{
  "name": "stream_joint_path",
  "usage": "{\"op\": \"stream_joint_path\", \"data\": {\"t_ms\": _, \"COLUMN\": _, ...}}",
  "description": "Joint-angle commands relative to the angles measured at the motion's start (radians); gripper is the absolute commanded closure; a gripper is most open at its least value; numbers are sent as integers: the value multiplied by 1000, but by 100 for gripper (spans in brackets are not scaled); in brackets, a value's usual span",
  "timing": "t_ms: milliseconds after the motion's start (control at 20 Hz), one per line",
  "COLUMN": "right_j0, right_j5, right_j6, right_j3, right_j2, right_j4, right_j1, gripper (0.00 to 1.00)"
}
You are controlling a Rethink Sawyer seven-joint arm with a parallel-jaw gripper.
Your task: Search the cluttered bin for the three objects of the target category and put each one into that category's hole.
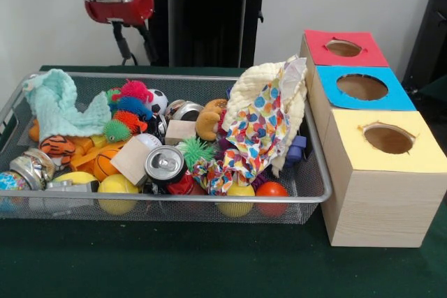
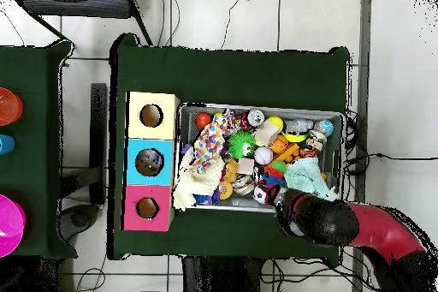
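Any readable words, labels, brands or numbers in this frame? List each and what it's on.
None can be read.
The silver can shows only its plain top; any print on its side is out of sight.
The crushed can has markings too blurred to read.
The three-coloured box carries no lettering.

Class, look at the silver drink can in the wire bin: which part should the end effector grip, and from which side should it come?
Probably across the can's curved side walls, coming straight down from above. It stands roughly upright, tilted a little, with its top facing up. The wooden block and green spiky ball crowd its sides, so it may need nudging clear first.
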Motion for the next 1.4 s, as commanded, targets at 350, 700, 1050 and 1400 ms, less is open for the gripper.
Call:
{"op": "stream_joint_path", "data": {"t_ms": 350, "right_j0": 62, "right_j5": -112, "right_j6": 78, "right_j3": 124, "right_j2": 7, "right_j4": 59, "right_j1": 68, "gripper": 0}}
{"op": "stream_joint_path", "data": {"t_ms": 700, "right_j0": 104, "right_j5": -190, "right_j6": 74, "right_j3": 61, "right_j2": -58, "right_j4": 9, "right_j1": 186, "gripper": 0}}
{"op": "stream_joint_path", "data": {"t_ms": 1050, "right_j0": 128, "right_j5": -274, "right_j6": 53, "right_j3": -15, "right_j2": -108, "right_j4": -20, "right_j1": 312, "gripper": 0}}
{"op": "stream_joint_path", "data": {"t_ms": 1400, "right_j0": 150, "right_j5": -262, "right_j6": 19, "right_j3": -65, "right_j2": -104, "right_j4": -6, "right_j1": 332, "gripper": 0}}
